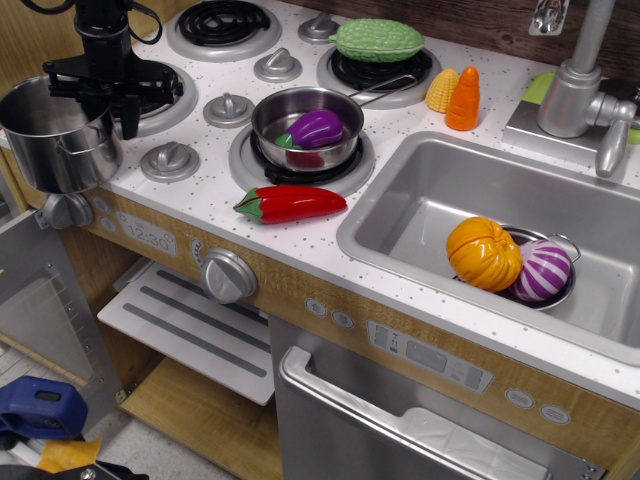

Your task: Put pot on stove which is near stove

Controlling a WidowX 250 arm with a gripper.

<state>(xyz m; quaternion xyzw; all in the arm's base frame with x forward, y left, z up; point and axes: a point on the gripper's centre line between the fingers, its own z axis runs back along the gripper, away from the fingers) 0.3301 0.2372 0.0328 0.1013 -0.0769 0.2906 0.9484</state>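
The tall steel pot [50, 150] stands at the far left edge of the white speckled stove [210, 185], just left of the front-left coil burner [155, 95]. My black gripper [107, 110] hangs over the pot's right rim. Its jaws are spread, one finger [84, 98] over the pot's inside and the other [130, 118] outside the wall by the burner. It holds nothing. The pot's far rim is partly hidden behind the gripper.
A shallow steel pan [300, 145] with a purple eggplant [318, 127] sits on the front-right burner. A red pepper [290, 203] lies in front of it. A green vegetable [378, 40] covers the back-right burner. The sink [420, 200] with toy vegetables is at the right.
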